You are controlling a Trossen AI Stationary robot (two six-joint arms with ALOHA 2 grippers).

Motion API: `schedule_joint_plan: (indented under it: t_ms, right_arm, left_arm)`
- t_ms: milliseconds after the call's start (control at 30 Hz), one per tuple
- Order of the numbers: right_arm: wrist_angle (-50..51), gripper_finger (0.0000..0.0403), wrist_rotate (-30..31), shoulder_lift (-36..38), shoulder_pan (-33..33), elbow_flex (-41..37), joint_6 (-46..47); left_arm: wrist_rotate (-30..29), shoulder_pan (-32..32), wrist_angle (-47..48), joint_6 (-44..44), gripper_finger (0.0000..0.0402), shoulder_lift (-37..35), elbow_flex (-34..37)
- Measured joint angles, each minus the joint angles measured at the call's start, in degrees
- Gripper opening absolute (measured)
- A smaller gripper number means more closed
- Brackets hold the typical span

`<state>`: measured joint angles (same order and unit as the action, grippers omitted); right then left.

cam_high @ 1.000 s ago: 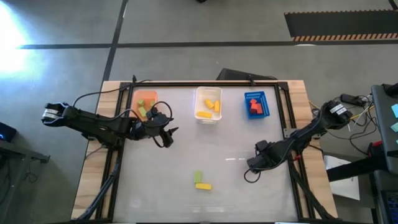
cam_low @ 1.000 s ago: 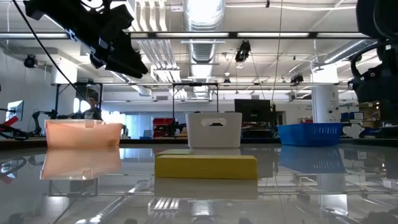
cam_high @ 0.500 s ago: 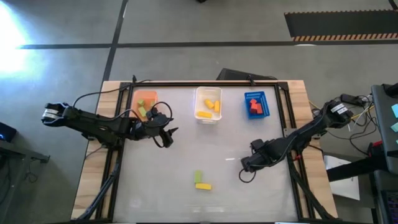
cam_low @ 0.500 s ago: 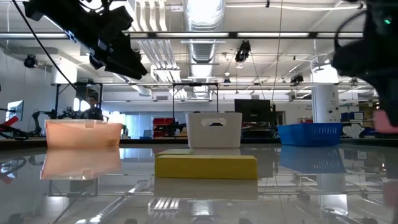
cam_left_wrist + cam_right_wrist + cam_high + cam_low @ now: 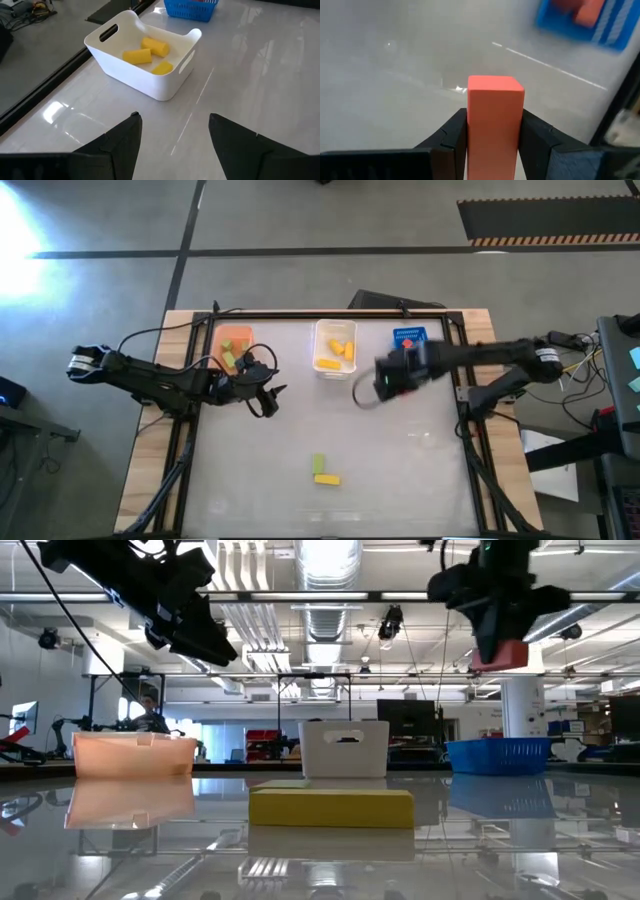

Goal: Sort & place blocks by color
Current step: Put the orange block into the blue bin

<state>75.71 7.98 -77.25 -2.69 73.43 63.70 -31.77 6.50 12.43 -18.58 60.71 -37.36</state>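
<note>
Above the table near the blue bin (image 5: pixel 411 348), right gripper (image 5: pixel 495 131) clamps a red block (image 5: pixel 495 120).

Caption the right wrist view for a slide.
Right gripper clamps an upright red rectangular block above the glossy white table, blue slatted bin of red blocks beyond.

I see overhead view straight down; low view level across table (image 5: pixel 320 860); 2 wrist views close, sharing blue bin (image 5: pixel 145 60).
</note>
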Motion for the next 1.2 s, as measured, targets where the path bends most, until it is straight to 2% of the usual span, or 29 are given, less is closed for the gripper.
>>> schedule_joint_plan:
  t_ms: [233,367,500,733,967,1200]
  right_arm:
    - [0.3,0.0117,-0.9,-0.1,-20.1,0.8,-18.5]
    - [0.0,0.0117,-0.8,-0.1,-30.3,0.7,-26.0]
    - [-2.5,0.0117,-0.9,-0.3,-37.8,0.6,-31.2]
    - [-4.5,0.0117,-0.9,-4.1,-44.3,0.4,-38.6]
    - [-5.7,0.0117,-0.9,-9.5,-46.6,0.3,-43.4]
    - [-6.9,0.0117,-0.9,-12.5,-48.0,0.3,-44.3]
  left_arm:
    - [0.0,0.0,0.0,0.0,0.0215,-0.1,0.0]
    - [0.0,0.0,-0.1,0.0,0.0215,0.0,-0.1]
    - [-0.1,0.0,0.0,0.0,0.0215,-0.1,-0.1]
    - [-0.2,0.0,-2.0,1.3,0.0215,0.0,0.1]
    - [-0.2,0.0,-2.1,1.4,0.0215,0.0,0.0]
    - [-0.2,0.0,-2.1,1.4,0.0215,0.0,0.1]
